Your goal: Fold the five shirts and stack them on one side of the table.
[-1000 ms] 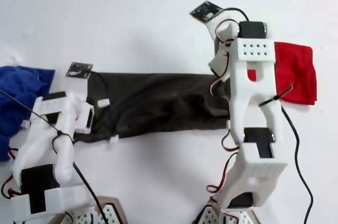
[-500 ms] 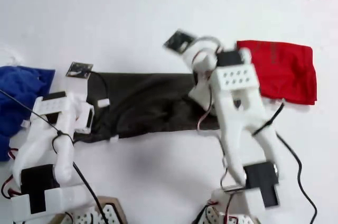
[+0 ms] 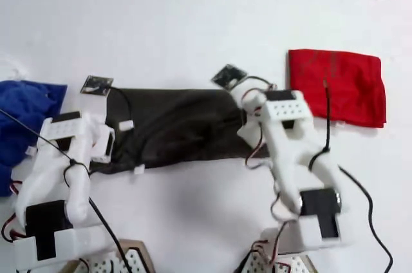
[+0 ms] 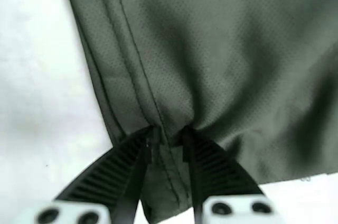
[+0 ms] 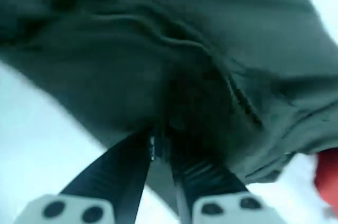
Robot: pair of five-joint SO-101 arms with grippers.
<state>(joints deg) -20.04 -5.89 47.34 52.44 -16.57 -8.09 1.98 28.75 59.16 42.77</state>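
Pinching the dark shirt (image 3: 180, 125) on the tabletop (image 3: 193, 28), at nine o'clock with left hand (image 4: 166, 134) and three o'clock with right hand (image 5: 161, 137), both clamped; risking slippage and a bunched fold from shallow bites.

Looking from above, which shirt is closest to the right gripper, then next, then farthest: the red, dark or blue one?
1. Dark shirt: in the middle; the right gripper is pinching its end.
2. Red shirt: folded, just off to the right.
3. Blue shirt: far away at the table's left edge.
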